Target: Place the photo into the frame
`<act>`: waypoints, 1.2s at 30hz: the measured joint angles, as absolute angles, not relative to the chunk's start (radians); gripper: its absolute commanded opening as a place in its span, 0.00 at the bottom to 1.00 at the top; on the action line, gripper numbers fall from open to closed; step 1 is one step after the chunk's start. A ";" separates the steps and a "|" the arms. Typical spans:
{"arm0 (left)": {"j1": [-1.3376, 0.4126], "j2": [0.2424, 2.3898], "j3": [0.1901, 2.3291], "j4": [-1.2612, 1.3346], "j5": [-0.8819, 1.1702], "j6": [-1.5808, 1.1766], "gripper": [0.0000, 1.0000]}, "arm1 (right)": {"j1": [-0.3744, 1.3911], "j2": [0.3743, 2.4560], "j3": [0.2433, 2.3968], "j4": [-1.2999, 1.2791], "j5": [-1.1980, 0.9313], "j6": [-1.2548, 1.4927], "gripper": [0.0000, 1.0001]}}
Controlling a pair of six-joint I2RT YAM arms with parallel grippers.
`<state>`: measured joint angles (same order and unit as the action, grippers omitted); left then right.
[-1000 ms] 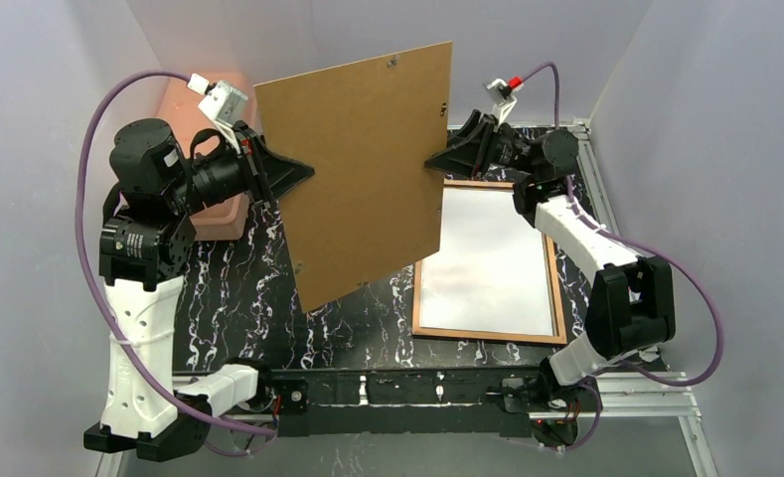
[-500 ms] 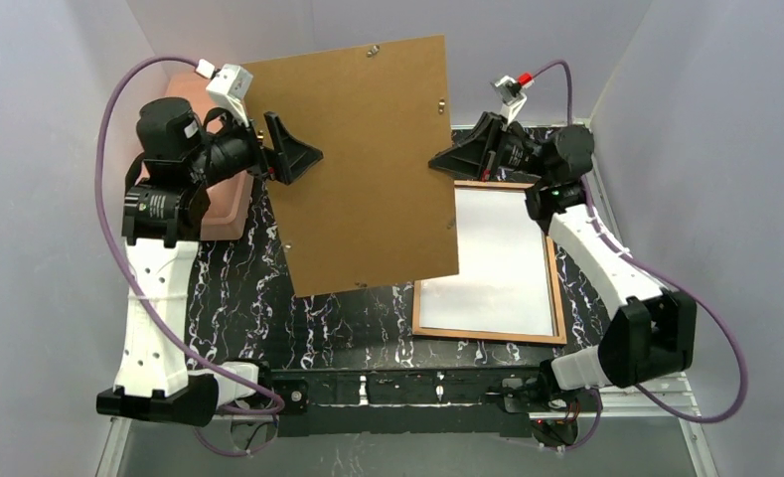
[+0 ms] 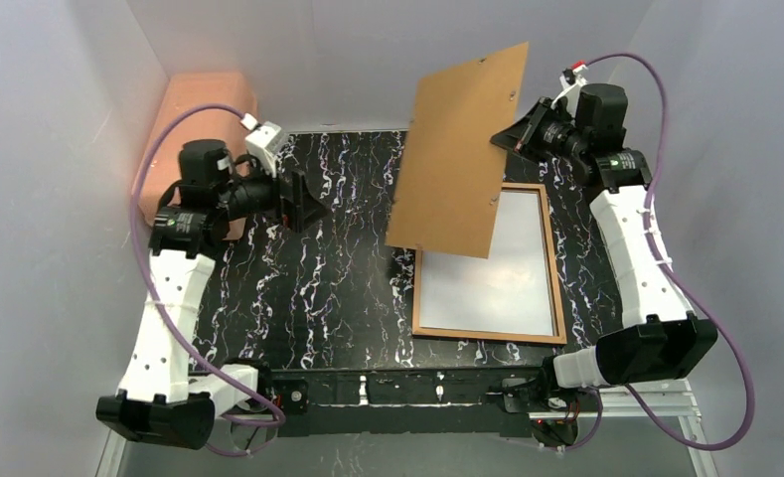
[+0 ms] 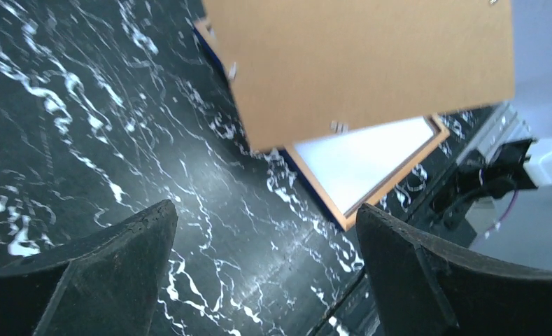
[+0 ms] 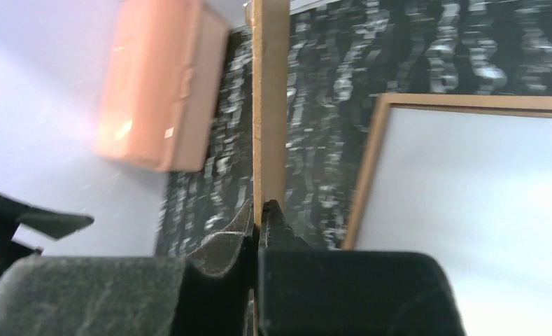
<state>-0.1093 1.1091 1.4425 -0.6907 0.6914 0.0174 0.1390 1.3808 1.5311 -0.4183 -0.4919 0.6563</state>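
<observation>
R arm runs up the right side of the table (image 3: 338, 278), forearm long and nearly straight, wrist bent inward at the far end. R gripper (image 3: 505, 141) is clamped on the right edge of the backing board (image 3: 457, 164) and holds it in the air, tilted, low corner over the frame. In the R wrist cam the board is edge-on, pinched between both fingers (image 5: 224, 241) with no gap.

L arm reaches fwd on the left side, wrist turned toward the middle. L gripper (image 3: 308, 199) is spread wide w/ nothing between its fingers, above bare tabletop, well apart from the board.

The frame (image 3: 487, 336) lies flat on the right half of the table, rear up, wood-brown rim showing. The L wrist cam catches a navy edge under that rim.

Hard to make out:
- The board hides the frame's far-left corner from above.
- Photo: can't make it out. The pale blank surface inside the rim could be pane or a print's back, can't tell.
- R wrist pic is blurred, and my own fingers fill its lower part.

Around: pink box (image 3: 194, 129) in the far-left corner against the wall, just behind my L wrist. Purple cables (image 3: 144, 199) loop off both arms.
</observation>
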 measured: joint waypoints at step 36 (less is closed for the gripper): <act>-0.661 2.109 1.553 -0.385 0.357 -0.061 0.56 | 0.141 1.245 1.885 -0.995 0.119 0.467 0.01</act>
<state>-0.6605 2.1090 1.5528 -0.3855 0.3569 -0.0608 0.1406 1.2453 1.8851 -0.9951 0.1188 0.4675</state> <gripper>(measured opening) 0.579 0.067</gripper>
